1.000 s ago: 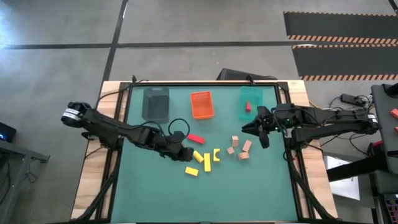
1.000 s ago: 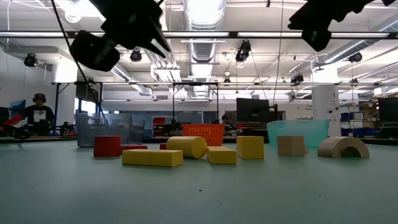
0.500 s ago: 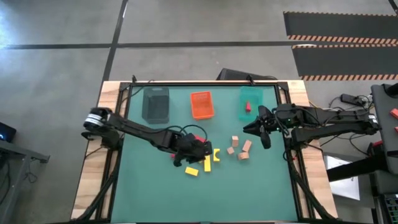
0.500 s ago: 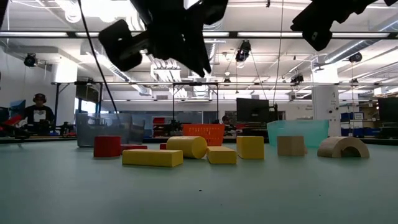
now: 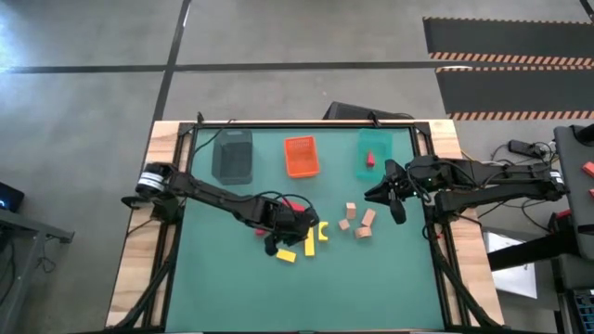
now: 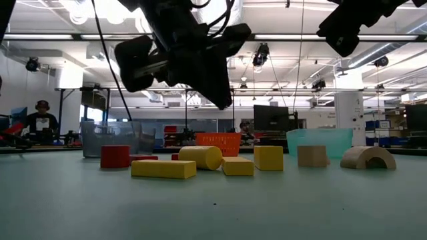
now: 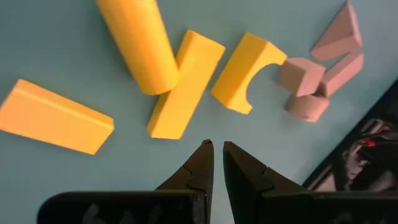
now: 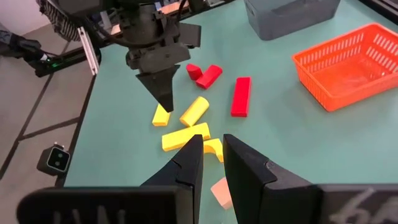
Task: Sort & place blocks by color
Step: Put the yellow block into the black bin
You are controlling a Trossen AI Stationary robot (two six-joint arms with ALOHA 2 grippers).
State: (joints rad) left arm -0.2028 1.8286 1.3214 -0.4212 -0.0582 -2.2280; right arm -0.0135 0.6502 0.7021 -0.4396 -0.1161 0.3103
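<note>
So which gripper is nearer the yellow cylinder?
Left. The left gripper hangs just over the yellow cylinder, shut and empty. The right gripper waits across the table, by the teal tray.

Four yellow blocks, four tan blocks, three red blocks and three trays on the table.

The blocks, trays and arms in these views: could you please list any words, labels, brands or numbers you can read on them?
No readable text in any view.
The yellow blocks, the red blocks and the tan blocks are plain.
The orange tray shows no label.
A small grey device beside the table bears a mark too small to read.
</note>
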